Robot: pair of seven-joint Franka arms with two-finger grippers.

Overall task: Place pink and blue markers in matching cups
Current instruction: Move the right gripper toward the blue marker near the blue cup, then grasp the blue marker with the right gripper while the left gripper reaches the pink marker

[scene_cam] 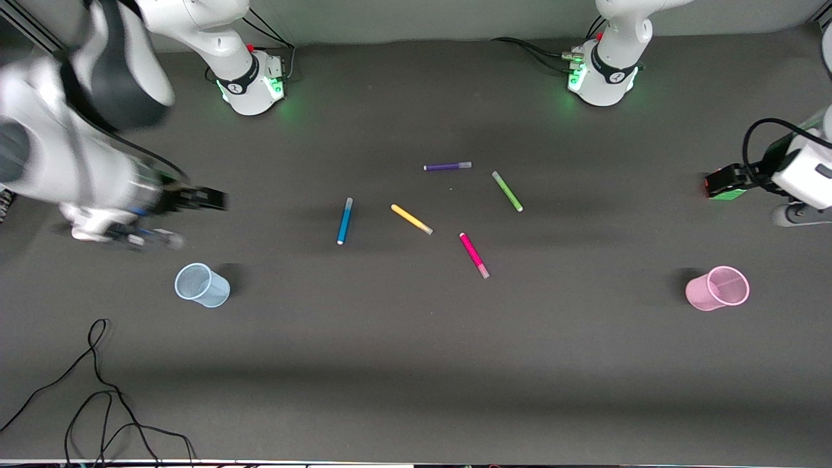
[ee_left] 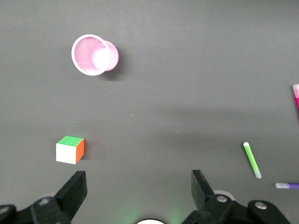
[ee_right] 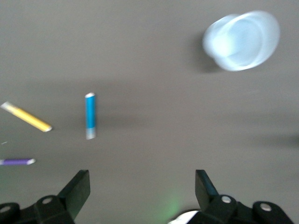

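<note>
The blue marker (scene_cam: pixel 344 221) lies flat mid-table, and it also shows in the right wrist view (ee_right: pixel 90 115). The pink marker (scene_cam: pixel 474 255) lies nearer the front camera; only its end shows in the left wrist view (ee_left: pixel 296 95). The pale blue cup (scene_cam: pixel 202 285) (ee_right: pixel 240 40) stands toward the right arm's end. The pale pink cup (scene_cam: pixel 717 288) (ee_left: pixel 95 54) stands toward the left arm's end. My right gripper (scene_cam: pixel 156 239) (ee_right: pixel 142 186) is open and empty over bare table beside the blue cup. My left gripper (scene_cam: pixel 796 214) (ee_left: pixel 139 186) is open and empty above the table's end, beside the pink cup.
A purple marker (scene_cam: pixel 447 166), a green marker (scene_cam: pixel 507 191) and a yellow marker (scene_cam: pixel 411 219) lie among the two task markers. A colour cube (ee_left: pixel 70 149) sits on the table under the left gripper. Loose black cables (scene_cam: pixel 97 390) lie at the table's front edge.
</note>
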